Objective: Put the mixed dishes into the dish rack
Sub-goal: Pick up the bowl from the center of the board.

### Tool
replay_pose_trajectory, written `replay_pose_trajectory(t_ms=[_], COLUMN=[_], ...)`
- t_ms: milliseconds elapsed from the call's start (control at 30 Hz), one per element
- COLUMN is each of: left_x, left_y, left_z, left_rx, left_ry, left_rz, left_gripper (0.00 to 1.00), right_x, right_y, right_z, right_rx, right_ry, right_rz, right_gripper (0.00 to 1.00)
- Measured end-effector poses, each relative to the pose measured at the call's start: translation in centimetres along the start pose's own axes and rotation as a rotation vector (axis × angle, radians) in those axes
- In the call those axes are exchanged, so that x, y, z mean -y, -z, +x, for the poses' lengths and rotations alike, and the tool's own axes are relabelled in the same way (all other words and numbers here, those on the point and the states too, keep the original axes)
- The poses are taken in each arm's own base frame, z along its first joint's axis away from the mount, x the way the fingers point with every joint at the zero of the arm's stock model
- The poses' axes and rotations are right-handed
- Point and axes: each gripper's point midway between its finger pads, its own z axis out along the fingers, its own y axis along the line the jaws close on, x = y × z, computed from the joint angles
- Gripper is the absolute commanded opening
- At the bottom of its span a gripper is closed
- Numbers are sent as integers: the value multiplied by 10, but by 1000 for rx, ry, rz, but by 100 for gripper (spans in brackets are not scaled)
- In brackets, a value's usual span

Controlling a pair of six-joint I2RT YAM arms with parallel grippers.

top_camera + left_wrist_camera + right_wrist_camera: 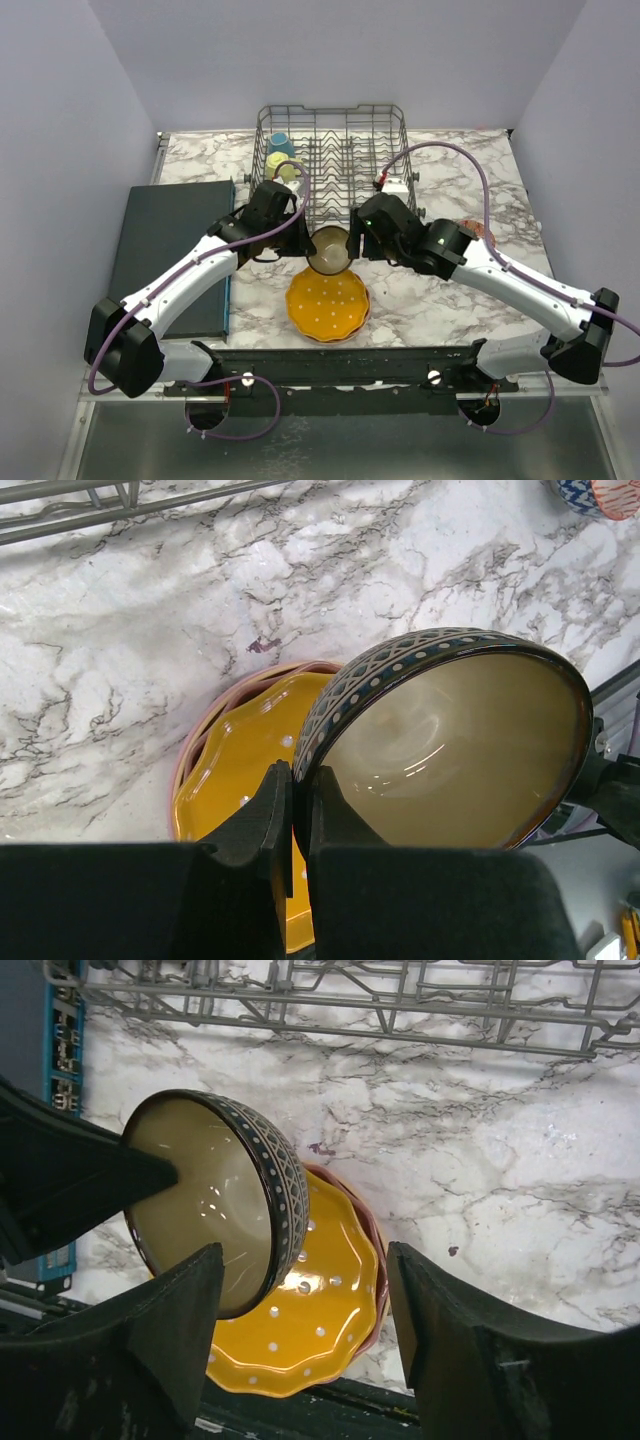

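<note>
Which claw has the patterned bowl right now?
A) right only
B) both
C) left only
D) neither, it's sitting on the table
C: in the left wrist view, the left claw is pinched shut on the rim of the patterned bowl. In the right wrist view, the right claw has its fingers spread wide and is not clamping it.

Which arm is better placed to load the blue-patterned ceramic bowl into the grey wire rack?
Left: left tool grips the blue-patterned bowl by the rim; right tool is open.
</note>
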Motion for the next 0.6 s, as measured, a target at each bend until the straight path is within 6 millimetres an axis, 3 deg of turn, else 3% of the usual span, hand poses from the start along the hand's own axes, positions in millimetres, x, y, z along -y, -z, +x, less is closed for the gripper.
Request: replay_pose_trajectory(t_ms=[233,367,600], left_x=[3,4,11], left_y=[2,7,24], left_z=[2,-2,-18], left_rx=[-16,-11,34], left_ry=[17,45,88], left_rz=[58,106,204], left_gripper=[0,0,0], right_x=[3,-3,-21], right_y=[24,43,57], right_z=[5,-3,-9], right_rx=[39,81,97], right_ry=[-50,-99,-170], right_rz=[-117,-209,-343], right_gripper=[88,94,97])
